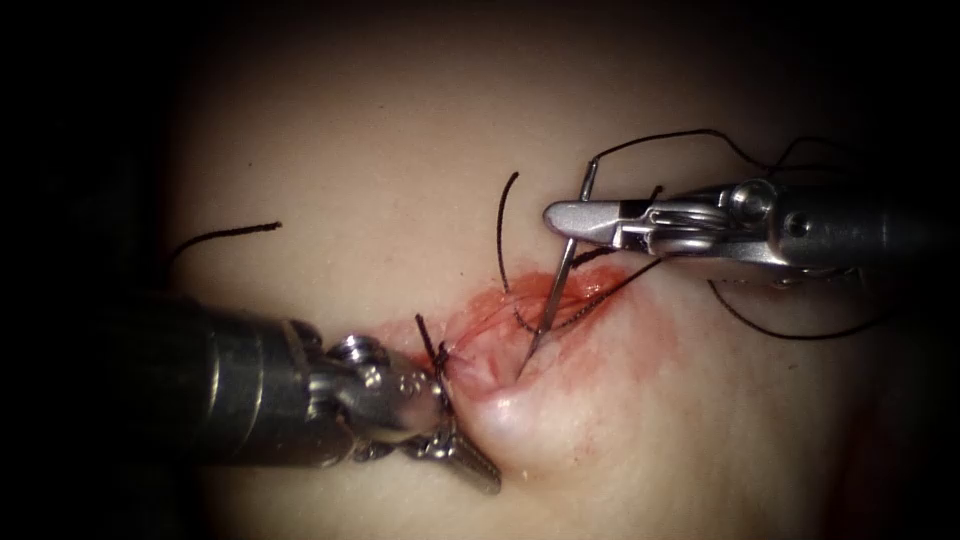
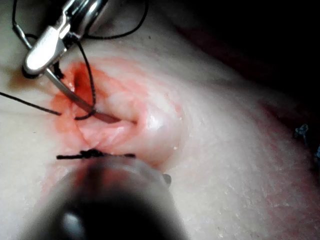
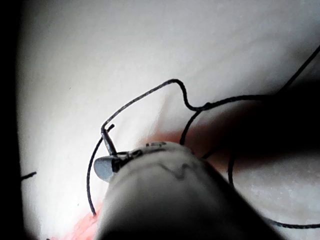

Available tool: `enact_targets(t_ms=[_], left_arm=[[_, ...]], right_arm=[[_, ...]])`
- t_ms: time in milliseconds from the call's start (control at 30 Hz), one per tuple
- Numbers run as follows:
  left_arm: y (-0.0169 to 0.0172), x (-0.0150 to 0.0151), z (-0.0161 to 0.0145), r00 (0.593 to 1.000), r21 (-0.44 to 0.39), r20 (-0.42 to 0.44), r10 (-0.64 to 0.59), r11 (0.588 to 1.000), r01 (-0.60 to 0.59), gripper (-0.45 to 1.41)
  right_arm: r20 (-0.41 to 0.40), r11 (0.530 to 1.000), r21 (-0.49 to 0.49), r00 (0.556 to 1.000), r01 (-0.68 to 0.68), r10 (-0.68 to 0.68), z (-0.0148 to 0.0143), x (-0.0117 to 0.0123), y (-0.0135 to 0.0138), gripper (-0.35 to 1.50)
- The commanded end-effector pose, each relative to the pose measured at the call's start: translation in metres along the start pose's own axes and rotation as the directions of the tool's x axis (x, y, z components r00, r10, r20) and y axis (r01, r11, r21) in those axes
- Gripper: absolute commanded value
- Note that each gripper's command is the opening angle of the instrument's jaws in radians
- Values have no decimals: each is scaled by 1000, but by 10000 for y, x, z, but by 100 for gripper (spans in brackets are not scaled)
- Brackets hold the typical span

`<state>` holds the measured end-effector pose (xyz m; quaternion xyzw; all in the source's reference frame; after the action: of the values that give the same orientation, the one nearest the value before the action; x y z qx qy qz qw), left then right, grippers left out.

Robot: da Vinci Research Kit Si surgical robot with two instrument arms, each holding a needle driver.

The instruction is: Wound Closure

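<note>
Already one knot [image 1: 437,357] sits at centre; the cut [image 1: 500,375] beside it gapes. Right gripper [image 1: 580,220] clenches the needle [image 1: 548,310] near its tail, tip touching tissue [image 1: 400,150]; left gripper [image 1: 470,462] presses tissue, its state I cannot tell.

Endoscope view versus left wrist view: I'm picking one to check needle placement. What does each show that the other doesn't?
Endoscope view adds: the left claw against raised tissue left of the cut, what it holds can't be told; a loose thread end far left. Left wrist view adds: a look into the cut's open gap. Both: the right claw shut on the needle near its tail, tip in the cut, thread trailing, a knotted stitch.
</note>
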<state>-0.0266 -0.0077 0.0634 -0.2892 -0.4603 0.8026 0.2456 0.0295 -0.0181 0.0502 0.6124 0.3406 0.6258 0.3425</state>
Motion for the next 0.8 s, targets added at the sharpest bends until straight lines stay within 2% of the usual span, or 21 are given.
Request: enact_targets(t_ms=[33, 800], left_arm=[[-3, 1, 7, 1000, 0, 0, 0, 1000, 0, -45], [-3, 1, 6, 1000, 0, 0, 0, 1000, 0, -45]], right_arm=[[3, 1000, 7, 1000, -1, 1, 10, 0, 1, -35], [30, 992, 49, 993, -114, 113, 17, -13, -7, -35]])
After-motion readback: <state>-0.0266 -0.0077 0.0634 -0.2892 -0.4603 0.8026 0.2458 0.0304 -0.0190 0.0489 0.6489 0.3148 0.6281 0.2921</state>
